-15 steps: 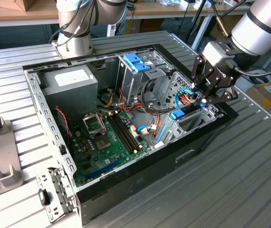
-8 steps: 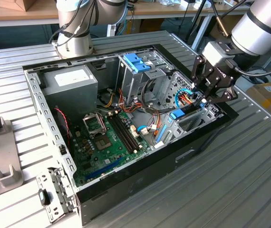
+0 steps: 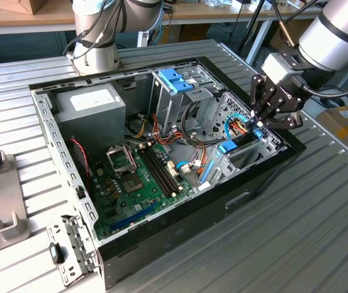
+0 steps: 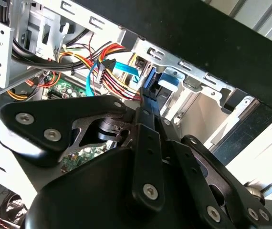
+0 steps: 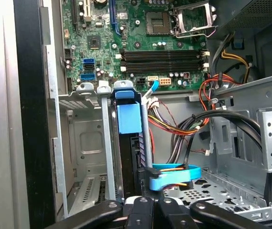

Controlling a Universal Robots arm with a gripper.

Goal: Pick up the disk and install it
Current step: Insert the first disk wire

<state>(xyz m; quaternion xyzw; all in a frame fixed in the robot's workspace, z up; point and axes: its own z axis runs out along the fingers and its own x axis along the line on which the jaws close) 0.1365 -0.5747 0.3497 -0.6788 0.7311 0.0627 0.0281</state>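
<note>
The disk (image 5: 129, 119) stands on edge in a narrow bay slot at the corner of the open computer case (image 3: 39, 116). Its light-blue carrier (image 3: 229, 146) shows along the upper edge, with the dark drive body below it. My gripper (image 3: 257, 119) hangs over the end of that slot, at the exterior view's right. In the second wrist view its fingers (image 4: 145, 124) lie together as one thin black bar, and the gripper tip (image 4: 143, 93) rests against the disk's blue carrier end (image 4: 151, 81). The gripper looks shut, with nothing seen between the fingers.
A bundle of red, yellow and black cables (image 4: 112, 62) and a light-blue flat cable (image 5: 174, 176) crowd the bay beside the gripper. Further inside are the motherboard (image 3: 137, 177), a grey power-supply box (image 3: 91, 107) and a drive cage with a blue latch (image 3: 175, 79). Another arm's base (image 3: 94, 43) stands behind the case.
</note>
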